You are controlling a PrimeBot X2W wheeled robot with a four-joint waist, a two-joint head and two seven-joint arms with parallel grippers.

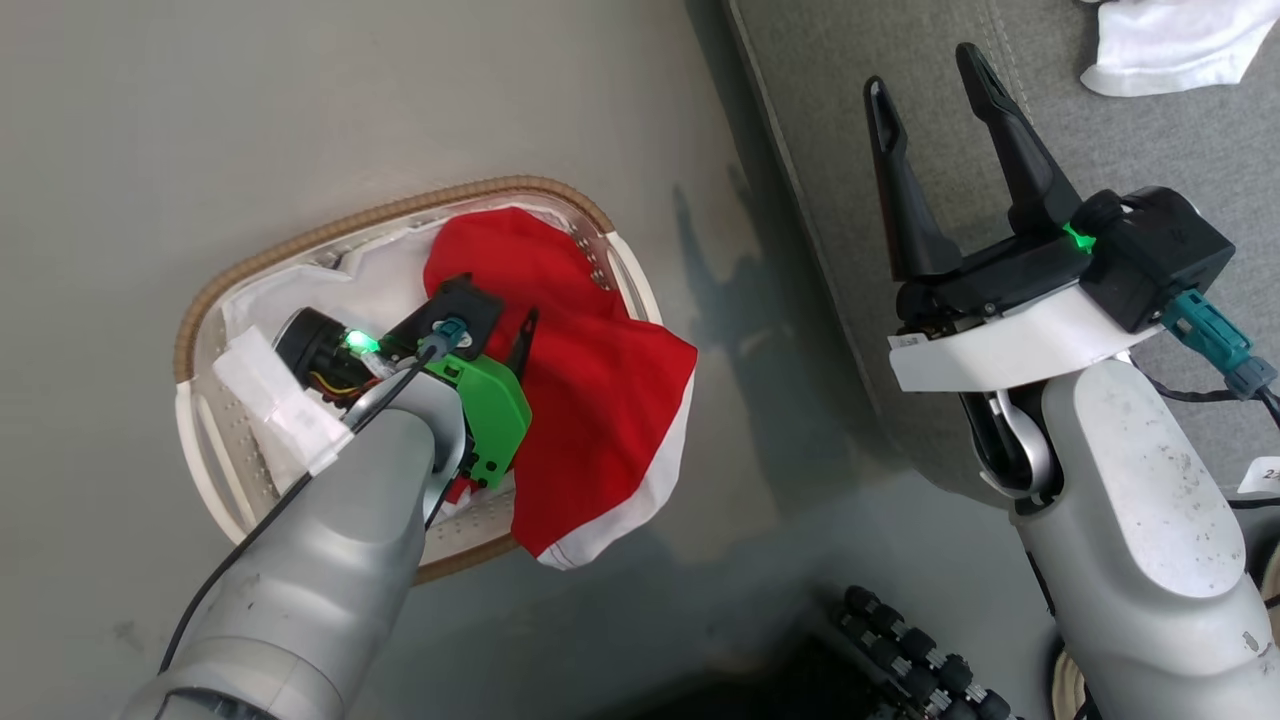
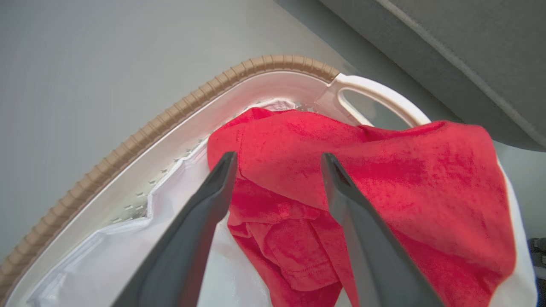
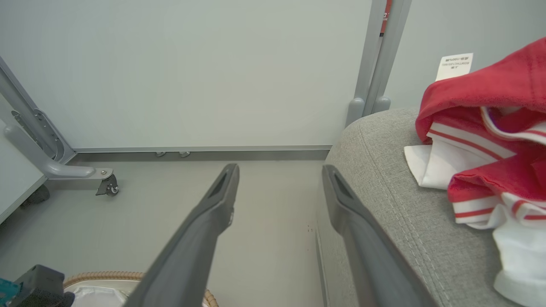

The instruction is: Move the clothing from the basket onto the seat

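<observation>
Both empty, wide open, left end effector [image 2: 277, 160] over clothing [image 2: 405, 179], right end effector [image 1: 922, 68] over seat [image 1: 1180, 150]

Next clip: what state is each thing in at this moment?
Left tool, open, fingers either side of the red garment in the basket, not gripping.
Right tool, open, empty, by the seat edge.
Red garment, in the basket, one end draped over its rim.
Striped garment, lying crumpled on the seat.
Basket, upright on the floor, liner inside.
</observation>
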